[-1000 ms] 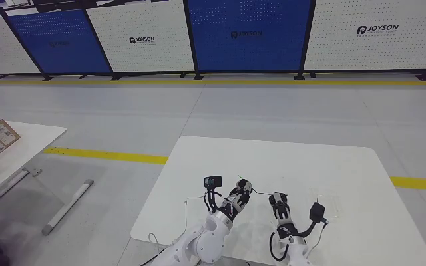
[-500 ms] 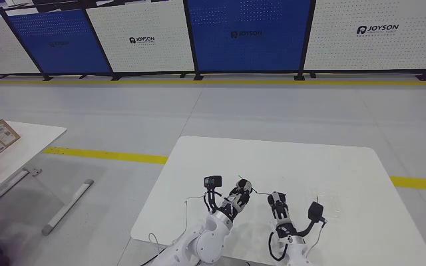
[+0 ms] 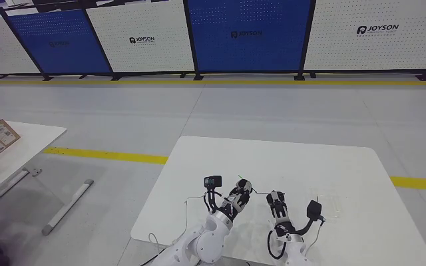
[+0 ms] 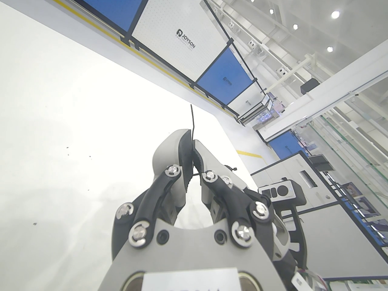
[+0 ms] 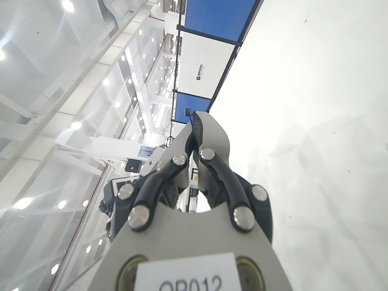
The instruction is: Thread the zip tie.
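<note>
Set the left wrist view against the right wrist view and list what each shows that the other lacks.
Left wrist view: the left hand shut on the tie, whose thin tail pokes out beyond it. Right wrist view: the right hand shut on the tie's ribbed strap, with the head at its tips. Both: the white table and the blue and white panels.

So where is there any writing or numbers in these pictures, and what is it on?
White wall panels: a dark logo with a name beside it, same on each.
Blue wall panels: that logo again, fainter.
Right wrist label behind the right gripper: a short code of letters and digits, bottom cut off.
Left wrist label behind the left gripper: print cut off, unreadable.
</note>
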Action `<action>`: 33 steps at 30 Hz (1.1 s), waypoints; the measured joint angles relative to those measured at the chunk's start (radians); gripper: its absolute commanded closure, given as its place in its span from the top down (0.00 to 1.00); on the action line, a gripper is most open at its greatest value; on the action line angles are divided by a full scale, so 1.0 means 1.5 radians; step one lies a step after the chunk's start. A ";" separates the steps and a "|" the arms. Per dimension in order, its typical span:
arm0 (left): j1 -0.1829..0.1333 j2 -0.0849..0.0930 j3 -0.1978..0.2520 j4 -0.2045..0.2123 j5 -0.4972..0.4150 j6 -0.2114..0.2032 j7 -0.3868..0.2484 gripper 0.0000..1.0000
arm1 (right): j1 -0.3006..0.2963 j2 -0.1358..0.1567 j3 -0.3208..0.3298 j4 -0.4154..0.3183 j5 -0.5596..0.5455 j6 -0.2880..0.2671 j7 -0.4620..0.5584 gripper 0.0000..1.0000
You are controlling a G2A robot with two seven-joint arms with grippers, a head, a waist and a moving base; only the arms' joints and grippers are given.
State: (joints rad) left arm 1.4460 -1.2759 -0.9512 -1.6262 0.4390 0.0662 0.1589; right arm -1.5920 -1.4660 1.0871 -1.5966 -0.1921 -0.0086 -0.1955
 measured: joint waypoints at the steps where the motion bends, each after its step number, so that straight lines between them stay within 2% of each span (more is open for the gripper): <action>1: 0.000 0.000 0.000 0.000 0.000 0.000 0.000 0.00 | 0.000 -0.001 -0.001 0.001 0.000 0.000 -0.005 0.00; 13: 0.000 0.000 0.000 0.000 0.000 0.000 0.000 0.00 | 0.002 -0.003 -0.001 0.004 -0.003 0.003 -0.013 0.00; 22: 0.000 0.000 0.000 0.000 0.000 0.000 0.000 0.00 | -0.012 -0.001 0.012 -0.007 0.001 -0.013 -0.005 0.00; 33: 0.000 0.000 0.000 0.000 0.000 0.000 0.000 0.00 | -0.010 -0.003 0.008 -0.007 -0.004 -0.003 0.000 0.00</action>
State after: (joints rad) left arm 1.4460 -1.2759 -0.9512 -1.6262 0.4390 0.0662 0.1589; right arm -1.6070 -1.4704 1.0985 -1.6077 -0.1974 -0.0134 -0.1951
